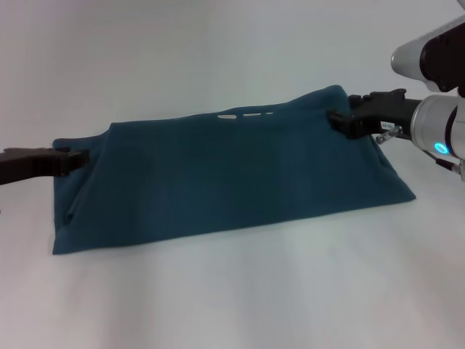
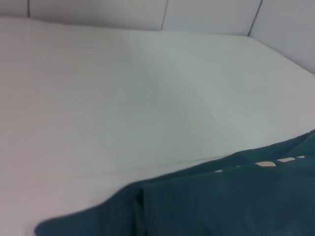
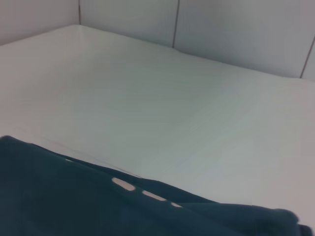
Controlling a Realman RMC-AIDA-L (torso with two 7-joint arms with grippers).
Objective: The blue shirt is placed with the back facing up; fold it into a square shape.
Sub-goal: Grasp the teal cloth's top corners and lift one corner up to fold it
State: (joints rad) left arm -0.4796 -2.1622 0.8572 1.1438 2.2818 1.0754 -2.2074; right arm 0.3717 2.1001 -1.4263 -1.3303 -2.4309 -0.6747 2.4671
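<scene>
The blue shirt (image 1: pixel 218 182) lies folded into a wide band across the white table, with its far edge lying on the surface. Bits of cream lettering (image 1: pixel 243 115) peek out along that far edge. My right gripper (image 1: pixel 340 121) is part open above the shirt's far right corner and holds nothing. At the shirt's left end, my left gripper (image 1: pixel 76 158) is part open above the fabric. The wrist views show only shirt fabric (image 2: pixel 231 201) (image 3: pixel 74 201) and table, with no fingers in them.
The white table (image 1: pixel 232 291) stretches all around the shirt, and low white walls (image 3: pixel 221 34) stand beyond its far side. Nothing else lies on the surface.
</scene>
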